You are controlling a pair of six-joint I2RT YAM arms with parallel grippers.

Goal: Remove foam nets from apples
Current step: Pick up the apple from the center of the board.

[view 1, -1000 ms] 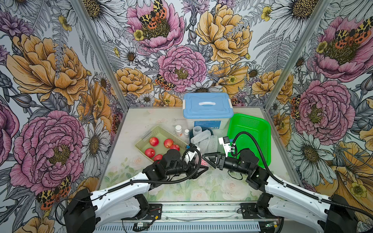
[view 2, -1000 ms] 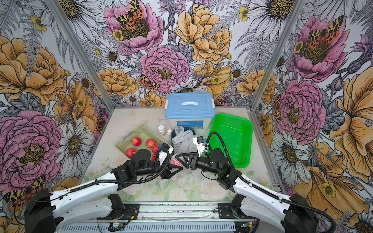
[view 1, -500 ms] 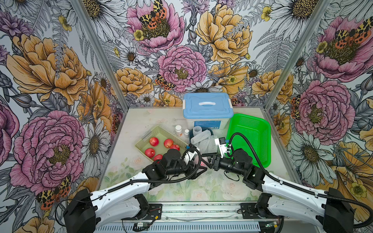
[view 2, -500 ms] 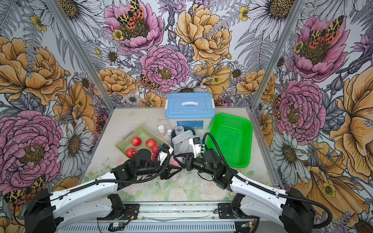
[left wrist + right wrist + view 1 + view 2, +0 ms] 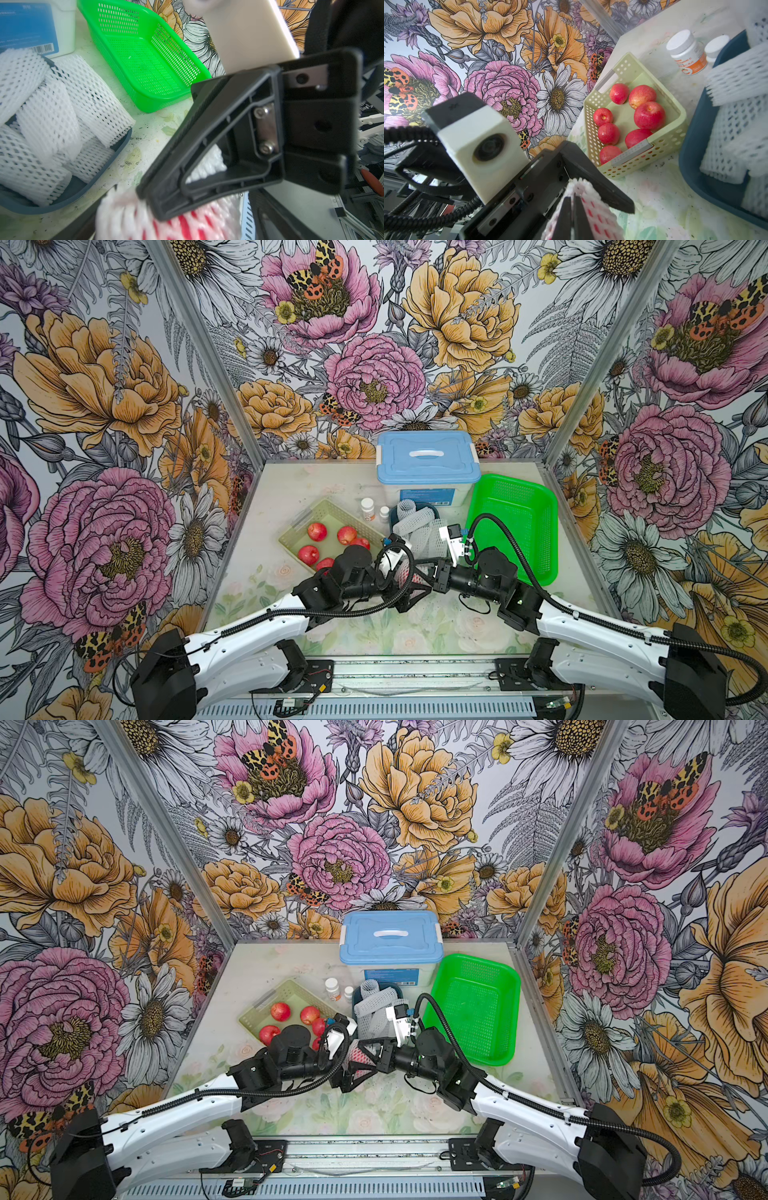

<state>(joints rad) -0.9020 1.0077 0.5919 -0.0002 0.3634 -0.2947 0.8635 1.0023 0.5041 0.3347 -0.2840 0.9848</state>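
A red apple in its white foam net (image 5: 404, 575) (image 5: 356, 1052) hangs low over the table's middle. My left gripper (image 5: 409, 584) (image 5: 170, 224) is open, its jaws spread wide on either side of the netted apple (image 5: 166, 220). My right gripper (image 5: 424, 572) (image 5: 572, 214) comes from the opposite side and is shut on the net's frilly end (image 5: 579, 185). Several bare apples (image 5: 317, 531) (image 5: 649, 115) lie in a pale green basket (image 5: 297, 524) (image 5: 588, 124). Several empty foam nets (image 5: 415, 522) (image 5: 52, 114) are heaped in a dark blue tub (image 5: 691, 149).
A bright green lattice basket (image 5: 515, 526) stands at the right, a blue-lidded box (image 5: 428, 456) at the back. Two small white pill bottles (image 5: 367, 508) stand between the pale basket and the tub. Both arms meet at mid-table.
My right gripper has moved left to the netted apple and shut on the net's end. The left jaws have spread wider around the apple.
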